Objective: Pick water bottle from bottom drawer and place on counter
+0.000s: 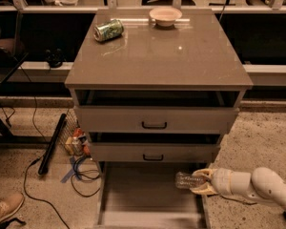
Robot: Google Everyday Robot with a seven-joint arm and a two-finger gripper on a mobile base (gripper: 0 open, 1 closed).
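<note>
Clear thin plastic water bottle (185,180) looks light and squashy. At lower right, the gripper (200,182) pinches its end; squeeze softly.

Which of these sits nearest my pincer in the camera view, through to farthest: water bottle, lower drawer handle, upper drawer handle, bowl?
The pincer is over the bottom drawer's right side, shut on the water bottle.
1. The water bottle: held, poking left.
2. The lower drawer handle: up-left.
3. The upper drawer handle: above that.
4. The bowl: counter's far edge.
</note>
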